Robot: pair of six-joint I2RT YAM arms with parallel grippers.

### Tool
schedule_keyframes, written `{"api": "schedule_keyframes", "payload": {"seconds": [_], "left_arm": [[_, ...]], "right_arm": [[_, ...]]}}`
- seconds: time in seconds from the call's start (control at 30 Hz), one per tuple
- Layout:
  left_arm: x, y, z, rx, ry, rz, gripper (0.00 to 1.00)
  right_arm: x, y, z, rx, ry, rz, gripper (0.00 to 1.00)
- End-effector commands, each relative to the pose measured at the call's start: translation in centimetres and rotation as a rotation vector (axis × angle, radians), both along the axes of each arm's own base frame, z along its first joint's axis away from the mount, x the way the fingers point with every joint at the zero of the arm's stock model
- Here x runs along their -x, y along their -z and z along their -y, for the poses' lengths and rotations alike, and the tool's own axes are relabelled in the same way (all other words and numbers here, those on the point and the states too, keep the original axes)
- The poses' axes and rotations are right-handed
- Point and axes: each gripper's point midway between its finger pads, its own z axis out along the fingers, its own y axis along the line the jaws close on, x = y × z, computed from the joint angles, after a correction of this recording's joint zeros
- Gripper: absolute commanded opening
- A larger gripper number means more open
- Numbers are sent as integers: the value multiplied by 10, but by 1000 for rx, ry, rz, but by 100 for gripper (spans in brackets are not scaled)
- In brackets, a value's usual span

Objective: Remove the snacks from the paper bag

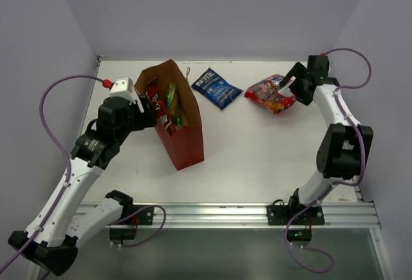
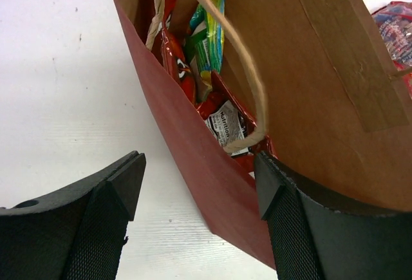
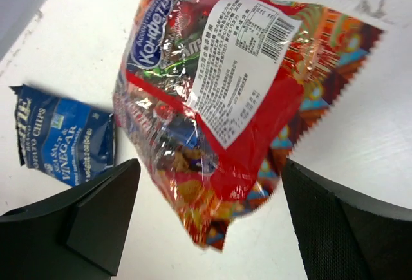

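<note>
Paper bag (image 1: pixel 180 132): on the left half of the table (image 1: pixel 257 145), mouth open.
In the bag: red-and-silver chip bags (image 2: pixel 177 67) and a green-yellow packet (image 2: pixel 209 29).
Left gripper (image 2: pixel 199 164): jaws apart at the bag's mouth, astride its red wall, one finger outside and one inside, gripping nothing.
Blue packet (image 1: pixel 217 88): flat on the table, just right of the bag.
Red multicolour packet (image 3: pixel 212 100): just let go, dropping to the table at right.
Right gripper (image 3: pixel 209 167): jaws spread wide over this packet, holding nothing.

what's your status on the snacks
Left tool open, straddling paper bag wall. Right tool open over red multicolour packet, just let go and falling to table. Blue packet out; green-yellow packet, red ones inside. Cord handle across bag mouth.
</note>
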Motion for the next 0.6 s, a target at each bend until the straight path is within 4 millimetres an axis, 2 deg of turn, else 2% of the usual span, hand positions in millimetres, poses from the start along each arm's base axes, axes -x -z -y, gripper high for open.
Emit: {"api": "schedule_keyframes", "payload": {"seconds": [0.0, 0.03, 0.13, 0.23, 0.3, 0.47, 0.5, 0.53, 0.57], "left_arm": [[-13, -25, 11, 62, 5, 46, 75], [-14, -26, 13, 66, 6, 42, 75], [-20, -31, 16, 85, -4, 30, 75], [-22, -42, 16, 103, -18, 39, 75], [-22, -42, 11, 100, -52, 33, 76], [-18, -8, -1, 39, -122, -79, 76], [-17, 1, -2, 33, -128, -99, 76], [-16, 5, -3, 36, -138, -106, 72], [-16, 12, -5, 25, -150, -119, 70]], "right_arm": [[25, -64, 20, 132, 29, 85, 94], [29, -86, 14, 125, 8, 142, 94], [38, -125, 8, 130, -24, 240, 94], [48, -149, 1, 120, -60, 311, 94], [52, -157, -7, 99, -83, 345, 94], [65, -186, -37, 120, -176, 423, 94], [66, -193, -37, 135, -176, 432, 94], [69, -196, -54, 142, -228, 440, 94], [71, -202, -60, 142, -246, 454, 94]]}}
